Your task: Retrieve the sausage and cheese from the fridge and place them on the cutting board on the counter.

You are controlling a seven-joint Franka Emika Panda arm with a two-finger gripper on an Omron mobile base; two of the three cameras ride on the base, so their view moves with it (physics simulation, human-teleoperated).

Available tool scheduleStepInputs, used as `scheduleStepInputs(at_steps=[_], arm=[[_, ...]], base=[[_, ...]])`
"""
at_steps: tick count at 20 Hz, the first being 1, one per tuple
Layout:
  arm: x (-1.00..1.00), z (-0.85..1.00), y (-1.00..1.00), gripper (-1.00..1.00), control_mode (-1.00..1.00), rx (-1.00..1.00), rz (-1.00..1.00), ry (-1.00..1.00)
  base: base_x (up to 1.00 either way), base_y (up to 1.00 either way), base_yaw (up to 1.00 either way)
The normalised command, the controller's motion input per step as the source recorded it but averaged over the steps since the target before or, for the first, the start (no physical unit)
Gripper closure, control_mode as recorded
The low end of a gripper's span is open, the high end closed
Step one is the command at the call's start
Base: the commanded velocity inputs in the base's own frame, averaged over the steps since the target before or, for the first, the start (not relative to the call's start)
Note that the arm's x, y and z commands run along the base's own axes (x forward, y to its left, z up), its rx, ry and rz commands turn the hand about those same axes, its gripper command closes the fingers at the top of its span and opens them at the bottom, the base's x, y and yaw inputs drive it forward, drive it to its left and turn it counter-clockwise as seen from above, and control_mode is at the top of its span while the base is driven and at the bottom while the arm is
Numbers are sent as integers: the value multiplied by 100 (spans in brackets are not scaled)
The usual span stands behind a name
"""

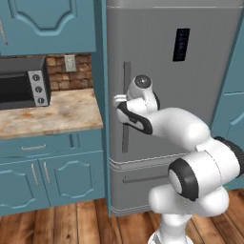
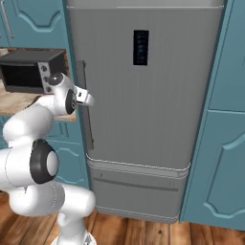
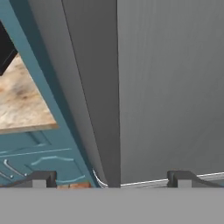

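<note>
The tall grey fridge [image 1: 190,90] [image 2: 153,119] [image 3: 175,87] stands with its door shut. Its long vertical bar handle [image 1: 126,138] [image 2: 86,127] [image 3: 98,87] runs down the door's left side. My gripper [image 1: 121,100] [image 2: 88,98] [image 3: 111,179] is open at mid-height of that handle. In the hand view one fingertip [image 3: 41,178] rises on each side of the bar, and I cannot tell whether they touch it. The sausage and the cheese are hidden behind the shut door. The cutting board and its counter are out of view.
A black toaster oven [image 1: 24,88] [image 2: 31,72] sits on a beige stone top [image 1: 57,114] [image 3: 22,105] left of the fridge, over teal cabinets [image 1: 43,176]. A tall teal cabinet [image 2: 225,143] flanks the fridge's right. A lower drawer front [image 2: 139,189] sits above the wooden floor.
</note>
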Motion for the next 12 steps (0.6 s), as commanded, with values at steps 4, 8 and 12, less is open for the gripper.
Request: scheduleStepInputs(at_steps=[4,8,12], arm=[[50,-12,1,-100,-100,0,0,-2],[49,-8,0,-100,-100,0,0,0],[37,-1,4,-100,-100,1,0,-4]], base=[[0,0,0],[0,0,0],[0,0,0]])
